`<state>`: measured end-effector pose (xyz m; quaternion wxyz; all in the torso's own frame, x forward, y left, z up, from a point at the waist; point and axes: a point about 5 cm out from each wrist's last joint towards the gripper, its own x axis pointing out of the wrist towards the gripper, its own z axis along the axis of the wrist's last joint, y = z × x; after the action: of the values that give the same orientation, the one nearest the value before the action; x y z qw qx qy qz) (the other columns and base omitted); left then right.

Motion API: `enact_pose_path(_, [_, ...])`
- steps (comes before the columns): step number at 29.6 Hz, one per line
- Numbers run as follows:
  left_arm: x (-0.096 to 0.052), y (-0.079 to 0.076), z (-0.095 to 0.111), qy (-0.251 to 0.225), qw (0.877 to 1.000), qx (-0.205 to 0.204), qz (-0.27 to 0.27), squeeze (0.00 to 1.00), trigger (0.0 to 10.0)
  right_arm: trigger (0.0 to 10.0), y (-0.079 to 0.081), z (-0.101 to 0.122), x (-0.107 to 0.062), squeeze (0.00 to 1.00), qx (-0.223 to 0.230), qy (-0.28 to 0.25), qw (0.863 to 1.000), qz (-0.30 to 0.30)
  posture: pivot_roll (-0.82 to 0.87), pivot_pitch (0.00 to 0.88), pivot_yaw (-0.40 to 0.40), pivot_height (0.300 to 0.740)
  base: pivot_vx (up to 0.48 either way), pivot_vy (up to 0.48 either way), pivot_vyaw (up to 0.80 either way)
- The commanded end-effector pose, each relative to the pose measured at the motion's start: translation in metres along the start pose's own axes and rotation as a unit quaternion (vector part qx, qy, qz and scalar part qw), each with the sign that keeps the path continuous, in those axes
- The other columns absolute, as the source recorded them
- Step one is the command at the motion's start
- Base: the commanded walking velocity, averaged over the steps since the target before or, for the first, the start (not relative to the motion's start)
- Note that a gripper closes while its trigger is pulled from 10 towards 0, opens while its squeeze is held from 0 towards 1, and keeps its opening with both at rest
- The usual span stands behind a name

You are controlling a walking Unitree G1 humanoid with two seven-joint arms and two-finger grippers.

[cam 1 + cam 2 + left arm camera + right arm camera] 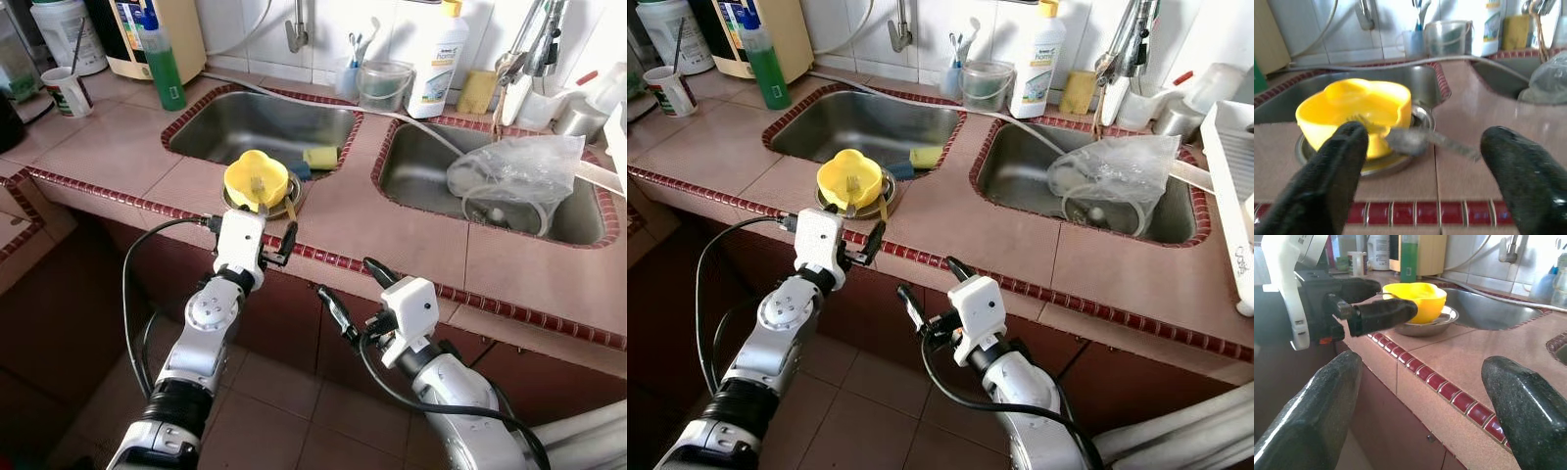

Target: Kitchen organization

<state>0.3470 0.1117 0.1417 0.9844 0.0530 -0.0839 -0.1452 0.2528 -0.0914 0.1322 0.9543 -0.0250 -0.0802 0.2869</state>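
A yellow bowl (257, 179) sits in a shallow metal plate (1419, 116) on the tiled counter, at the front rim of the left sink (260, 122). A metal spoon (1413, 140) leans from the bowl over the plate's edge. My left gripper (1424, 147) is open and level with the counter's front edge, just short of the bowl, touching nothing. My right gripper (343, 277) is also open and holds nothing. It hangs just in front of the counter edge, to the right of the left one, angled toward the left gripper and the bowl.
A yellow-and-blue sponge (315, 159) lies in the left sink. A crumpled plastic bag (514, 171) is in the right sink (411, 171). At the back stand a green bottle (162, 59), a mug (67, 93), a clear container (382, 83) and a white bottle (436, 64). A dish rack (1229, 186) is at right.
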Motion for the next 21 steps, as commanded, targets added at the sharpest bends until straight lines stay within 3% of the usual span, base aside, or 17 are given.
enact_pose_path(1, [0.0015,0.0017,0.0004,-0.001,1.000,0.002,0.003,0.00,3.8,10.0,0.0025,0.0042,0.0000,0.00,0.002,-0.007,1.000,0.001,-0.09,0.139,0.033,0.740,0.000,0.000,0.00])
enact_pose_path(2, [0.0018,0.0022,0.0011,-0.004,1.000,0.005,0.005,0.00,1.3,10.0,0.0036,0.0050,0.0003,0.00,0.003,-0.009,1.000,0.003,-0.09,0.140,0.035,0.740,0.000,0.000,0.00])
enact_pose_path(4, [0.0025,0.0027,0.0019,-0.008,1.000,0.004,0.007,0.00,1.5,10.0,0.0047,0.0059,0.0005,0.00,0.006,-0.010,1.000,0.005,-0.09,0.140,0.035,0.740,0.000,0.000,0.00])
enact_pose_path(6, [0.0035,0.0031,0.0028,-0.011,1.000,0.000,0.005,0.00,0.0,10.0,0.0063,0.0066,0.0003,0.00,0.009,-0.011,1.000,0.009,-0.09,0.141,0.034,0.740,0.000,0.000,0.00])
enact_pose_path(14, [0.0062,0.0025,0.0057,-0.020,1.000,-0.006,0.003,0.00,0.0,10.0,0.0063,0.0071,-0.0005,0.00,0.009,-0.008,1.000,0.010,-0.09,0.143,0.032,0.740,0.000,0.000,0.00])
enact_pose_path(15, [0.0066,0.0020,0.0064,-0.021,1.000,-0.007,0.002,0.00,0.4,10.0,0.0061,0.0073,-0.0006,0.00,0.009,-0.008,1.000,0.009,-0.09,0.143,0.033,0.740,0.000,0.000,0.00])
enact_pose_path(21, [0.0068,0.0014,0.0064,-0.022,1.000,-0.007,-0.003,0.00,0.0,10.0,0.0070,0.0076,0.0002,0.00,0.010,-0.008,1.000,0.008,-0.09,0.143,0.036,0.740,0.000,0.000,0.00])
